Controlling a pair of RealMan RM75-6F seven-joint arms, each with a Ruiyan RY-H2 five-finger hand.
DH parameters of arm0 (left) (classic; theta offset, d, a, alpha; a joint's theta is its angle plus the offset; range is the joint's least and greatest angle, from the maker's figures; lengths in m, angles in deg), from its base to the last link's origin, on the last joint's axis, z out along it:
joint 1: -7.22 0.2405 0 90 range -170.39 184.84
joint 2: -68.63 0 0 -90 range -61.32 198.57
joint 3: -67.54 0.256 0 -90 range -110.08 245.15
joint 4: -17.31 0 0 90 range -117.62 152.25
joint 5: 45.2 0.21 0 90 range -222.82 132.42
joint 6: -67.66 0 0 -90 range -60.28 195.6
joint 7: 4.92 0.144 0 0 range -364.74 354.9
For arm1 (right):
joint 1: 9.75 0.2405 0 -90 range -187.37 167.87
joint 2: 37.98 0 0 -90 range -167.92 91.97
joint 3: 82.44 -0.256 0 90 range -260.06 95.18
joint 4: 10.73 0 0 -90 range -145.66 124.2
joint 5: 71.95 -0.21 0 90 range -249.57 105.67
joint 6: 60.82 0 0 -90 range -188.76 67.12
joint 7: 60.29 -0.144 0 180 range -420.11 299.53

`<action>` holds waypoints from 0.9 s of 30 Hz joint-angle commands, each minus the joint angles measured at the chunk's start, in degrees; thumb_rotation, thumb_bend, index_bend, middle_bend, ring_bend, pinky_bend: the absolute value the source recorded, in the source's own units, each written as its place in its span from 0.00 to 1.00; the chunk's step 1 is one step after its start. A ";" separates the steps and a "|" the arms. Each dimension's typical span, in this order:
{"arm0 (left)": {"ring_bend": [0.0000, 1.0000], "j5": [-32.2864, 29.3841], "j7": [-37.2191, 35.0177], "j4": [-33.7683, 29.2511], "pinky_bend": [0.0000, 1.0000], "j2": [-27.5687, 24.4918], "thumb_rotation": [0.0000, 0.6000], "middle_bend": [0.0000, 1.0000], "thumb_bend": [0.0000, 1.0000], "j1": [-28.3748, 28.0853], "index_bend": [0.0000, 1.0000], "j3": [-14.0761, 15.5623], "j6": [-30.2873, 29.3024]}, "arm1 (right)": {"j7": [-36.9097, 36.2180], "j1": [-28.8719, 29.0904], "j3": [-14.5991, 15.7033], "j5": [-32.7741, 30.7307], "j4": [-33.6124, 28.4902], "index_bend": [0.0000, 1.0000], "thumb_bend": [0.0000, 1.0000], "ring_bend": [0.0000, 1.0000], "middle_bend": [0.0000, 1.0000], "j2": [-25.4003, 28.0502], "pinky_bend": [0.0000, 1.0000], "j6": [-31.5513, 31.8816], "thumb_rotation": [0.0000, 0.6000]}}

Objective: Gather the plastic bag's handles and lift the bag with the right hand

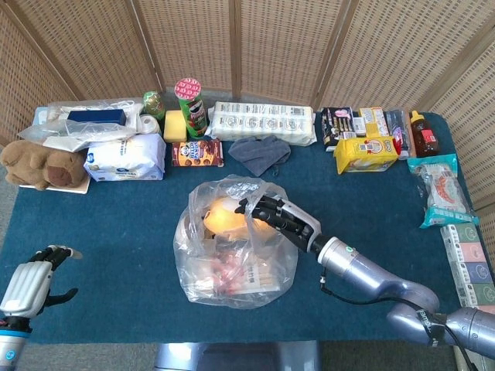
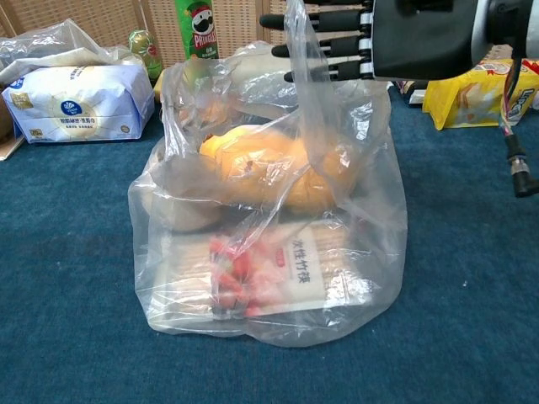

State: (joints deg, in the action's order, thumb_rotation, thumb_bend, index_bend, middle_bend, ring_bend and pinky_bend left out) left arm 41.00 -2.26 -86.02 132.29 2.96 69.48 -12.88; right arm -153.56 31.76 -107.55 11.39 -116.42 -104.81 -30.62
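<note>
The right hand [image 1: 272, 216] reaches leftward over the plastic bag [image 1: 232, 259], fingers [image 2: 324, 44] spread, touching its raised handle [image 2: 303, 76]. The bag stands upright on the tabletop [image 1: 116, 224], mouth upward.

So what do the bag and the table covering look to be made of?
The bag looks like thin clear plastic film: its contents show through, and it is creased and glossy where light catches. The table covering looks like dark blue-green matte fabric, perhaps felt or short-pile carpet, with a fuzzy grain in the chest view.
</note>
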 commanded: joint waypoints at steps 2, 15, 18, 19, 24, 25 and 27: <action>0.24 0.00 0.11 -0.11 0.29 0.01 1.00 0.35 0.08 0.02 0.35 0.06 0.00 | -9.04 -0.44 0.57 4.39 1.24 0.27 0.09 0.19 0.30 -0.98 0.08 5.94 0.52; 0.24 -0.21 1.39 -1.26 0.29 -0.19 1.00 0.35 0.08 -0.35 0.35 0.03 0.54 | -27.28 0.10 3.38 7.07 1.33 0.35 0.10 0.40 0.40 1.54 0.29 14.33 0.52; 0.24 -0.40 1.74 -1.55 0.29 -0.21 1.00 0.35 0.08 -0.42 0.35 -0.03 0.65 | -29.02 0.49 4.08 6.19 1.24 0.38 0.10 0.48 0.46 2.57 0.37 14.71 0.52; 0.24 -0.48 1.86 -1.62 0.29 -0.19 1.00 0.35 0.08 -0.45 0.35 -0.04 0.72 | -29.00 0.59 4.24 5.56 1.15 0.39 0.11 0.51 0.49 2.85 0.41 14.59 0.52; 0.24 -0.73 2.56 -2.03 0.29 -0.03 1.00 0.35 0.08 -0.78 0.35 -0.03 1.33 | -25.81 0.98 4.68 -0.14 -0.28 0.50 0.13 0.69 0.65 4.38 0.59 12.62 0.52; 0.24 -0.78 2.70 -2.14 0.29 0.01 1.00 0.35 0.08 -0.84 0.35 -0.07 1.38 | -24.78 0.94 4.60 -1.77 -0.63 0.52 0.13 0.74 0.69 4.51 0.62 12.36 0.52; 0.24 -0.91 2.93 -2.23 0.29 0.03 1.00 0.35 0.08 -0.91 0.35 -0.09 1.50 | -23.33 0.84 4.49 -4.06 -1.11 0.56 0.14 0.81 0.74 4.65 0.67 11.92 0.52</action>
State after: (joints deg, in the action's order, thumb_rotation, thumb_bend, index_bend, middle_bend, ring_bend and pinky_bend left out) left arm 40.13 0.63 -88.22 132.30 2.07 69.40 -11.42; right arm -178.85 32.58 -103.09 9.89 -116.72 -100.70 -17.83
